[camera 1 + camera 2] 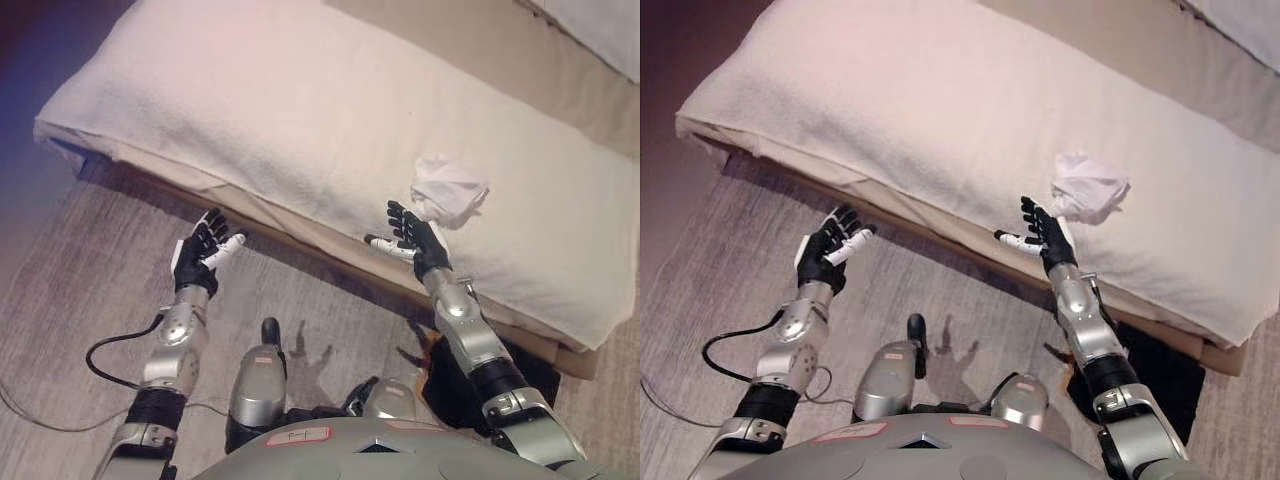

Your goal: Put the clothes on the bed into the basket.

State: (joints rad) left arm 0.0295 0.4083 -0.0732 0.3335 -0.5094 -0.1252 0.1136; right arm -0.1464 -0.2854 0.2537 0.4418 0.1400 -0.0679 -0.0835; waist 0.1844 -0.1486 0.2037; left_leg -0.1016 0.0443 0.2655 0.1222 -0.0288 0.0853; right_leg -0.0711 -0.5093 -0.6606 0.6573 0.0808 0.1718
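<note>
A small crumpled white cloth (448,190) lies on the bed (300,110), near its front edge on the right. My right hand (415,238) is held up open just below and left of the cloth, fingers spread, not touching it. My left hand (202,255) is raised open over the floor in front of the bed's edge, holding nothing. No basket shows in either view.
The bed is covered by a cream blanket that hangs over a low tan base (330,245). A white pillow or sheet corner (600,30) shows at the far right top. Grey wood-look floor (90,290) lies in front of the bed.
</note>
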